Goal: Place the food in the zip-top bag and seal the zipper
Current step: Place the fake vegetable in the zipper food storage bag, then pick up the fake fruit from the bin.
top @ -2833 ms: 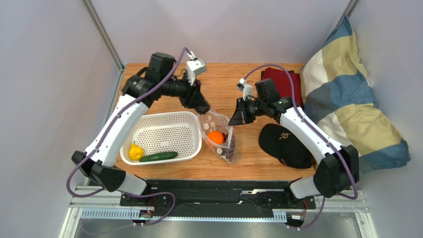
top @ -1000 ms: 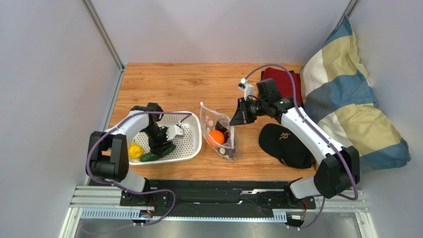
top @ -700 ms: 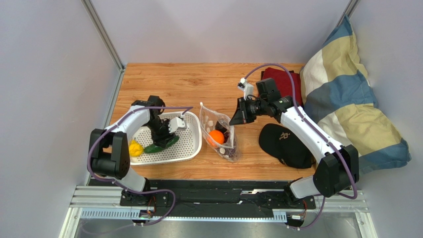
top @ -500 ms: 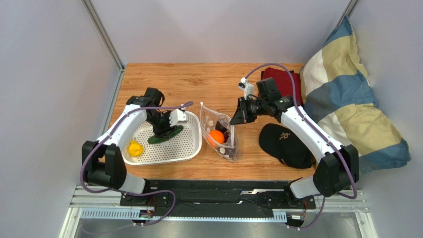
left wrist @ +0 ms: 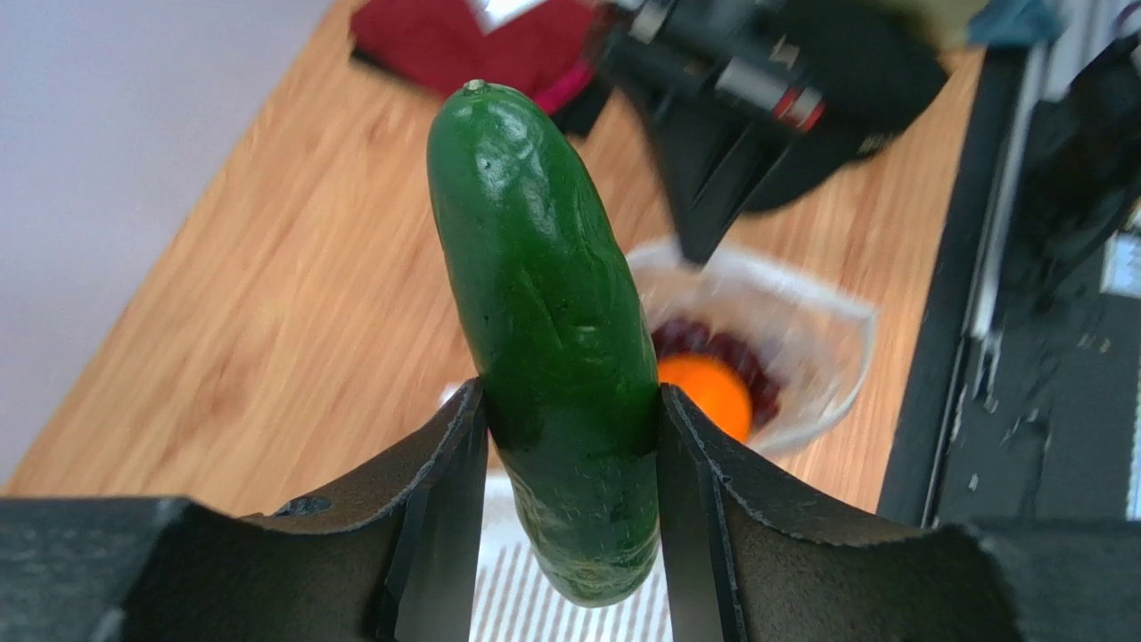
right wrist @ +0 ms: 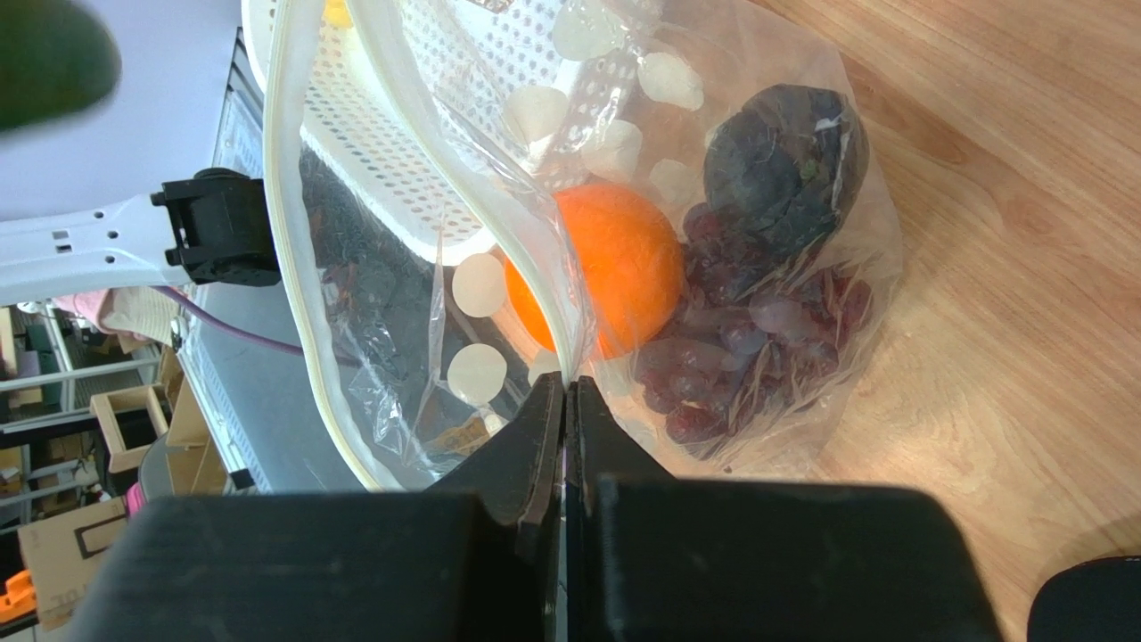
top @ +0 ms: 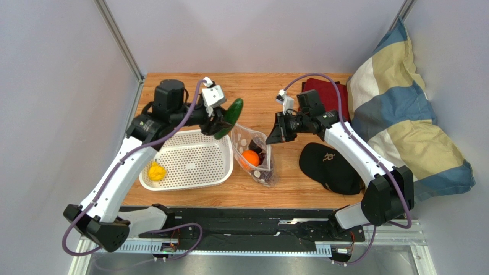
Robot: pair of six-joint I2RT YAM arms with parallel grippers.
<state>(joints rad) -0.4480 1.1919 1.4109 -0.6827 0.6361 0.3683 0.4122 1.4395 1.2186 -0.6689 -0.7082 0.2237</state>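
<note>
My left gripper (top: 222,121) is shut on the long green cucumber (top: 230,111), held in the air just left of the zip-top bag (top: 256,163). In the left wrist view both fingers press the cucumber (left wrist: 549,281) near its lower end. My right gripper (right wrist: 565,388) is shut on the bag's mouth edge, holding it up and open. The pale zipper (right wrist: 277,201) curves round the mouth. Inside the bag lie an orange (right wrist: 603,268), dark red grapes (right wrist: 750,348) and a dark purple round fruit (right wrist: 784,154). The yellow bell pepper sits in the white basket (top: 195,157).
A black cap (top: 330,166) lies right of the bag, near my right arm. A red cloth (top: 327,91) is at the back right, and a striped pillow (top: 396,109) leans past the table's right edge. Grey walls close in the left side and the back.
My left gripper has lifted the cucumber out of the basket and carried it up and to the right, beside the bag's mouth. The right gripper and the bag have stayed still.
</note>
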